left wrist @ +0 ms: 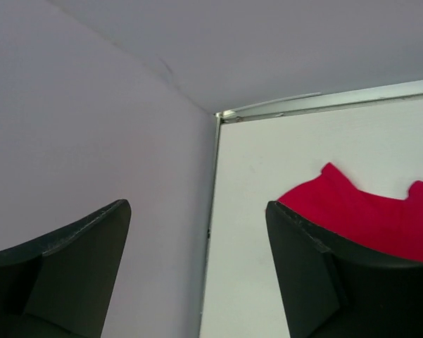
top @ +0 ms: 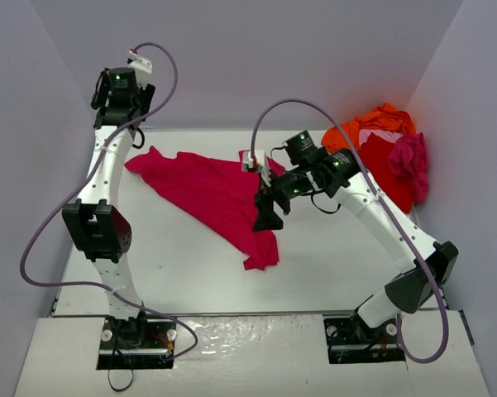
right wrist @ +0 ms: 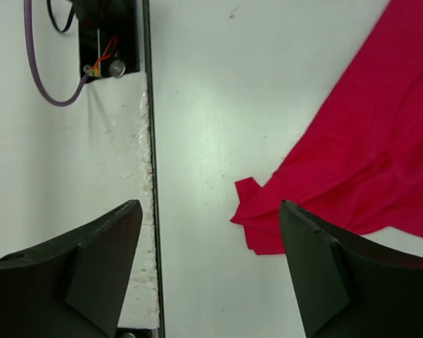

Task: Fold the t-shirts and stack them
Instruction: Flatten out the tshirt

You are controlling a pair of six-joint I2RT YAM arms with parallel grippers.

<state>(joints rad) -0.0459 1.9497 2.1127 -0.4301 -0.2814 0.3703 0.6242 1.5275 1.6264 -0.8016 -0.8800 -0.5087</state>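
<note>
We see our left gripper (left wrist: 197,211) and right gripper (right wrist: 211,208) both gaping wide, empty. The soft, rumpled crimson t-shirt (top: 215,194) lies under the right one. Only the top view shows the crumpled pile of shirts (top: 384,149) to its right.

Near strip of table (top: 182,277) bare: open passage. Mid-table, crimson shirt (top: 211,190) sprawls diagonally. Far-right corner blocked by shirt pile (top: 380,149). Left, far and right sides hemmed by walls (top: 21,149).
</note>
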